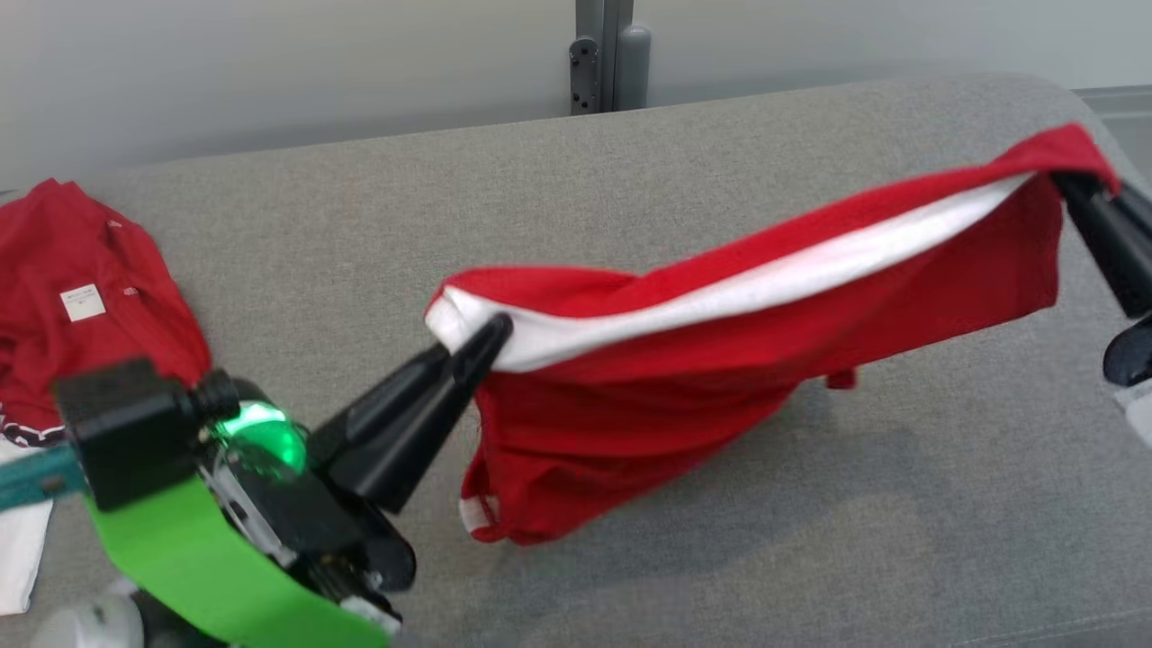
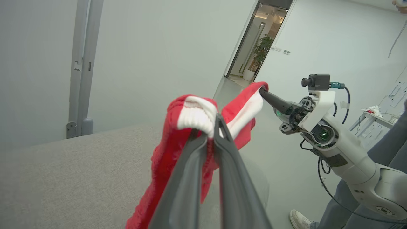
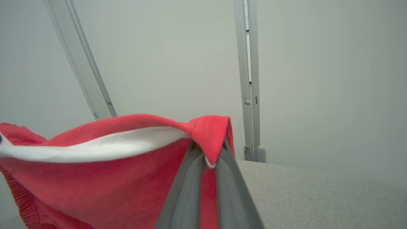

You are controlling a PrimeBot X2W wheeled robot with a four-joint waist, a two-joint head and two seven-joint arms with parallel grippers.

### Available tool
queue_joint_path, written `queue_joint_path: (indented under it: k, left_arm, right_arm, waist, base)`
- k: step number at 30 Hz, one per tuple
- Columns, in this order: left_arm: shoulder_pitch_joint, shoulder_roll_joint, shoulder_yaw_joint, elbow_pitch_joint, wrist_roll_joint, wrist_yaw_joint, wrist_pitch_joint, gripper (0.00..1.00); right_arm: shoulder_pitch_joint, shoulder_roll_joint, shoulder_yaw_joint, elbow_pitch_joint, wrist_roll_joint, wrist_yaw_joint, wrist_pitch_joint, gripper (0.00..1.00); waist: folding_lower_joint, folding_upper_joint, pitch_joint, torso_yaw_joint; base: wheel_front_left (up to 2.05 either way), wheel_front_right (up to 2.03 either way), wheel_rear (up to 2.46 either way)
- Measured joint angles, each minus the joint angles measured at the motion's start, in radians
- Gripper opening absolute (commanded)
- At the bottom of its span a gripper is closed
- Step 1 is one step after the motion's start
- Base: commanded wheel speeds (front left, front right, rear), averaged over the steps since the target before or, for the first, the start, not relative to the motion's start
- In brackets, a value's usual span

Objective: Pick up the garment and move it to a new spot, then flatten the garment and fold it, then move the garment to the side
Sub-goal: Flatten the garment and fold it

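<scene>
The garment [image 1: 720, 360] is red with a white band and hangs stretched in the air over the grey upholstered surface [image 1: 315, 225], sagging in the middle. My left gripper [image 1: 499, 328] is shut on its white-edged left end. My right gripper [image 1: 1066, 184] is shut on its red right corner, higher and farther back. In the left wrist view my left gripper [image 2: 213, 127] pinches bunched red and white cloth of the garment [image 2: 171, 152], and beyond it the right gripper [image 2: 262, 90] holds the other end. In the right wrist view my right gripper [image 3: 208, 148] clamps a red hem of the garment [image 3: 95, 178].
Another red garment [image 1: 81, 261] with a white label lies in a heap at the surface's far left, and a white cloth [image 1: 22, 549] lies below it. A grey post [image 1: 605, 54] stands behind the surface. A person's leg [image 2: 391, 149] and shoe [image 2: 299, 219] are beside my right arm.
</scene>
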Motion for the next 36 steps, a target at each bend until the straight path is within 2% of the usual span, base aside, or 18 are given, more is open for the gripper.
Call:
queue_joint_path:
  k: [3, 6, 9, 12, 18, 22, 25, 28, 32, 36]
  left_arm:
    - [-0.172, 0.015, 0.024, 0.024, -0.01, 0.021, 0.077, 0.0]
    - [-0.359, 0.002, 0.033, 0.103, -0.016, 0.041, 0.138, 0.0]
    - [-0.564, -0.024, 0.035, 0.236, 0.003, 0.048, 0.168, 0.0]
    - [-0.769, -0.061, 0.027, 0.406, 0.063, 0.03, 0.161, 0.0]
    - [-1.134, -0.115, 0.009, 0.755, 0.268, -0.022, -0.044, 0.0]
    - [-1.28, -0.126, -0.028, 0.937, 0.407, -0.048, -0.27, 0.0]
    - [-1.313, -0.131, -0.064, 1.073, 0.453, -0.056, -0.406, 0.0]
    - [-1.295, -0.144, -0.111, 1.178, 0.455, -0.061, -0.489, 0.0]
    - [-1.13, -0.141, -0.228, 1.265, 0.412, -0.063, -0.567, 0.0]
    - [-0.939, -0.124, -0.33, 1.24, 0.344, -0.063, -0.601, 0.0]
  right_arm:
    - [-0.11, 0.002, -0.038, 0.005, 0.025, 0.0, 0.083, 0.0]
    - [-0.247, 0.037, -0.043, 0.047, 0.059, 0.0, 0.158, 0.0]
    - [-0.423, 0.072, -0.029, 0.124, 0.046, 0.0, 0.221, 0.0]
    - [-0.62, 0.136, -0.014, 0.225, -0.002, 0.0, 0.246, 0.0]
    - [-1.01, 0.284, -0.003, 0.476, -0.158, 0.0, 0.175, 0.0]
    - [-1.156, 0.349, 0.006, 0.622, -0.22, 0.0, 0.101, 0.0]
    - [-1.177, 0.388, 0.008, 0.706, -0.231, 0.0, 0.035, 0.0]
    - [-1.136, 0.402, 0.019, 0.746, -0.209, 0.0, -0.024, 0.0]
    - [-0.931, 0.401, 0.078, 0.766, -0.147, 0.0, -0.108, 0.0]
    - [-0.696, 0.365, 0.144, 0.729, -0.062, 0.0, -0.188, 0.0]
  waist:
    - [0.0, 0.0, 0.027, -0.009]
    - [0.0, 0.0, 0.068, -0.017]
    - [0.0, 0.0, 0.125, -0.024]
    - [0.0, 0.0, 0.194, -0.026]
    - [0.0004, 0.0, 0.337, -0.02]
    - [0.0004, 0.0, 0.417, -0.016]
    - [0.0004, 0.0, 0.467, -0.016]
    - [0.0004, 0.0, 0.504, -0.016]
    - [0.0004, 0.0, 0.526, -0.021]
    - [0.0003, 0.0, 0.505, -0.024]
  base:
    - [0.0, 0.0, 0.0]
    - [0.0, 0.0, 0.0]
    - [0.0, 0.0, 0.0]
    - [0.0, 0.0, 0.0]
    - [0.0, 0.0, 0.0]
    - [0.0, 0.0, 0.0]
    - [0.0, 0.0, 0.0]
    - [0.0, 0.0, 0.0]
    - [0.0, 0.0, 0.0]
    - [0.0, 0.0, 0.0]
